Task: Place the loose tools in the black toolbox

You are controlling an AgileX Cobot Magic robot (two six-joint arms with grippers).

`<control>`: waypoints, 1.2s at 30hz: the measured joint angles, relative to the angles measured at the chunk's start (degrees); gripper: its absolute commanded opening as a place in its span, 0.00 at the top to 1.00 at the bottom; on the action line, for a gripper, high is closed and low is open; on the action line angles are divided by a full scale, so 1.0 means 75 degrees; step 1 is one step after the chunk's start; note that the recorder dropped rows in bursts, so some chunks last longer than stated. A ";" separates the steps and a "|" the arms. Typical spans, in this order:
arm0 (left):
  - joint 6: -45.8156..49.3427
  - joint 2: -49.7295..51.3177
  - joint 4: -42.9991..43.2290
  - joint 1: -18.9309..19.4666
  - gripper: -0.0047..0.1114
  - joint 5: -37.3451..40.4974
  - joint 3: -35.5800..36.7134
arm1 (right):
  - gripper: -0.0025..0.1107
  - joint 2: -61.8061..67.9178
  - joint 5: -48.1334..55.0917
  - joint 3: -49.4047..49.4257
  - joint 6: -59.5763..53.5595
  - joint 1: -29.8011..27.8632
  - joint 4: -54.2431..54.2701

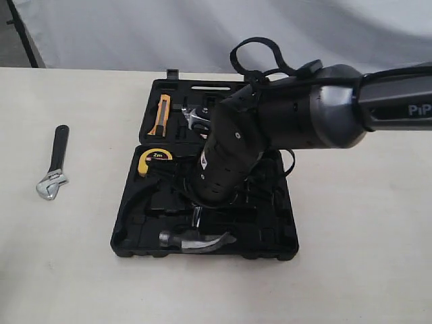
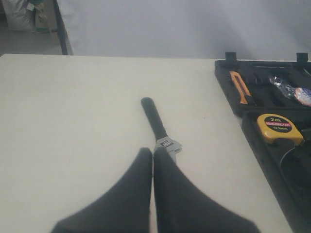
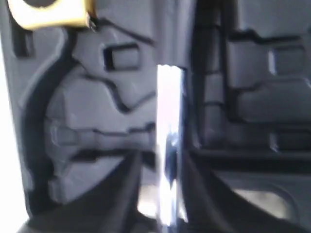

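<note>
The black toolbox (image 1: 128, 226) lies open mid-table, its moulded recesses filling the right wrist view (image 3: 87, 111). The claw hammer (image 1: 196, 241) rests in the near half. Its shiny steel shaft (image 3: 169, 145) runs between the parted fingers of my right gripper (image 3: 161, 158), with a gap on one side. The adjustable wrench (image 1: 54, 165) lies on the table left of the case. My left gripper (image 2: 153, 151) is shut and empty well above the table. The tape roll (image 2: 302, 95) sits in the far half.
A yellow tape measure (image 1: 155, 160) sits in the near half's left corner (image 2: 279, 127). An orange-handled tool (image 1: 162, 111) lies in the far half. My right arm (image 1: 304, 115) reaches over the case from the right. A white backdrop hangs behind the table.
</note>
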 measured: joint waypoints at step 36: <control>0.0000 0.0000 0.0000 0.0000 0.95 0.0000 0.0000 | 0.58 0.0488 0.1972 -0.1555 -1.7030 -0.0544 0.0495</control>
